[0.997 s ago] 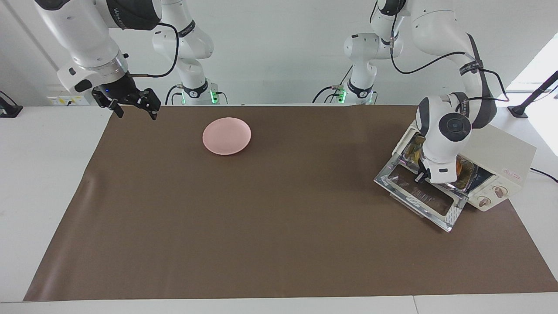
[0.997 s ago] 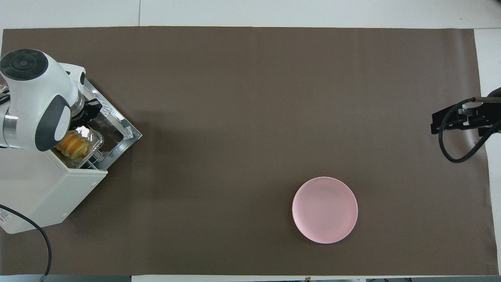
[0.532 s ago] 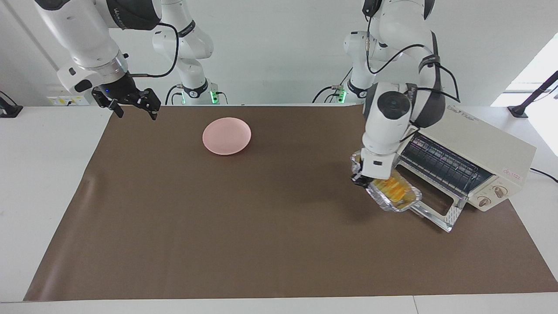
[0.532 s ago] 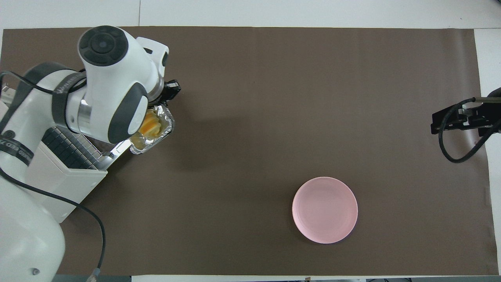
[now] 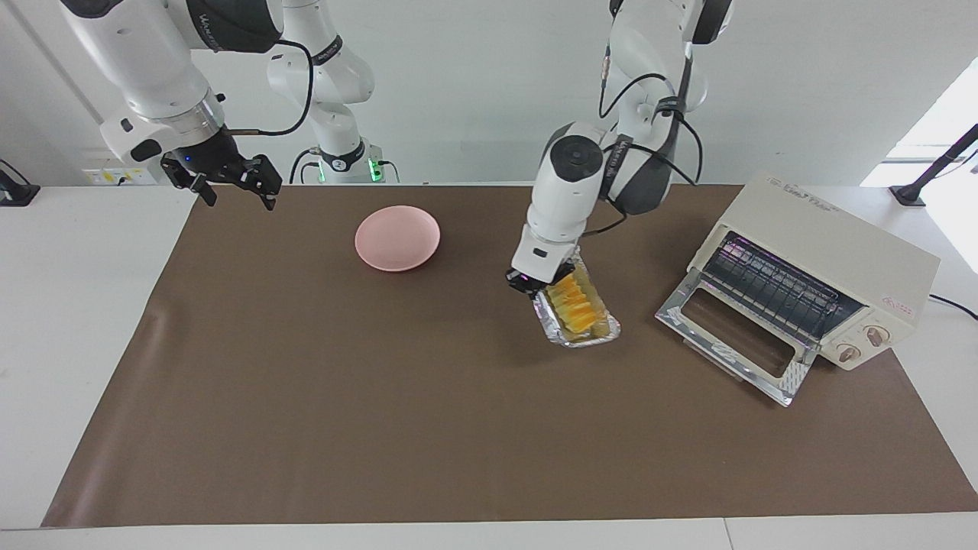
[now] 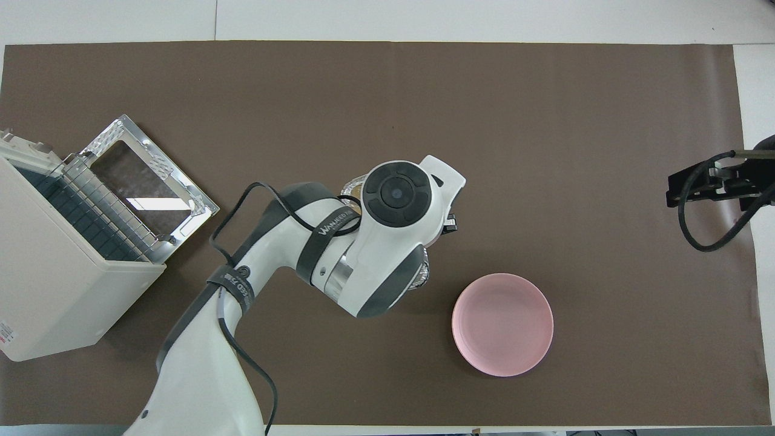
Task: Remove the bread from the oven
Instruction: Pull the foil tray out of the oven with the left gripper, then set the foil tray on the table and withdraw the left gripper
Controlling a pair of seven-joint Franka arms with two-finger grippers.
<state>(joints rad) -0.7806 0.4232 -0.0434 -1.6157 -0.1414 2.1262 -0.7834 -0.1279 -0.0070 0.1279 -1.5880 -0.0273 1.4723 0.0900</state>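
Over brown mat [image 5: 306,397], bread [image 5: 574,303] in foil tray [image 5: 582,334] tilts lengthwise downward.

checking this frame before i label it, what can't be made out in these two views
- Overhead view: the bread and nearly all of the foil tray are hidden under the left arm's wrist; only slivers of foil show.
- Overhead view: the left gripper is mostly covered by the same wrist.
- Facing view: whether the tray rests on the mat or hangs just above it is unclear.
- Both views: the oven interior below the wire rack is dark.
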